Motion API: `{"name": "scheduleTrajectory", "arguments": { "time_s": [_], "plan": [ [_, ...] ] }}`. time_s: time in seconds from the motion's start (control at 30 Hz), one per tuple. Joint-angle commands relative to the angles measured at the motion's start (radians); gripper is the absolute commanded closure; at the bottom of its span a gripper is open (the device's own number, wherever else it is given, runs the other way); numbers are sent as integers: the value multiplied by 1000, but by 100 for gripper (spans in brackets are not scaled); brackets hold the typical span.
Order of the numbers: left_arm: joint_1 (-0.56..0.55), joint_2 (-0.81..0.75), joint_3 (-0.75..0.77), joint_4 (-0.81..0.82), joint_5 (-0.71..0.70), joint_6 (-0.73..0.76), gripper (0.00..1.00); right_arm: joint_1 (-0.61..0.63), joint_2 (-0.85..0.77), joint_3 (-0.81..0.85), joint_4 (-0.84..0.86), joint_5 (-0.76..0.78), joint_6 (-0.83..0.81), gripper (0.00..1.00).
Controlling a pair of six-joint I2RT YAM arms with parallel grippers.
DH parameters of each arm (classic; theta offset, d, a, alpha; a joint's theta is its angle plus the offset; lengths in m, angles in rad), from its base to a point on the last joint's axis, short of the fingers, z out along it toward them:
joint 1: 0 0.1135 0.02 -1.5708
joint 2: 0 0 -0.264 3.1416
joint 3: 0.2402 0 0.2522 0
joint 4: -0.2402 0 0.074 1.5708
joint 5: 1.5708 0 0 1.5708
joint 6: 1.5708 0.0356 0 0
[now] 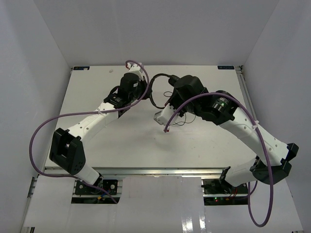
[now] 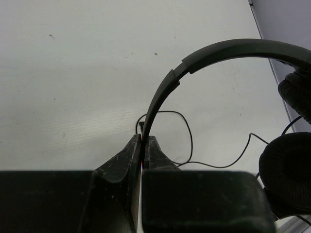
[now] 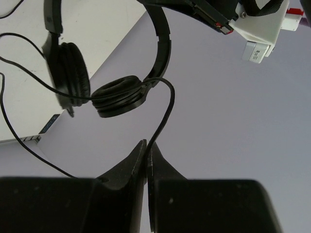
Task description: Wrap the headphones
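The black headphones (image 2: 228,51) are held up over the middle of the white table (image 1: 97,82). My left gripper (image 2: 144,141) is shut on the thin headband near its middle, and the band arcs up and right to the two padded earcups (image 2: 286,170). In the right wrist view both earcups (image 3: 116,94) hang side by side below the headband (image 3: 163,43). My right gripper (image 3: 147,144) is shut on the thin black cord (image 3: 165,114), which loops up to the nearer earcup. From above, the two grippers are apart, with the headband's loop between them.
Slack cord (image 2: 189,141) trails in loops over the table below the headphones. Thick purple robot cables (image 1: 41,131) arc beside both arms. White walls close in the table on the left, back and right (image 1: 272,43).
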Motion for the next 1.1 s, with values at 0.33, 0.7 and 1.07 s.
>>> {"name": "scheduleTrajectory", "arguments": {
  "time_s": [0.33, 0.7, 1.07],
  "plan": [
    [2, -71, -64, 95, 471, 128, 100, -104, 85, 106, 32, -81, 86, 92],
    [2, -93, -81, 23, 460, 199, 100, -183, 57, 124, -68, -207, 159, 92],
    [2, -114, -120, 68, 597, 202, 100, -259, 58, 17, 261, -101, 399, 92]
  ]
}}
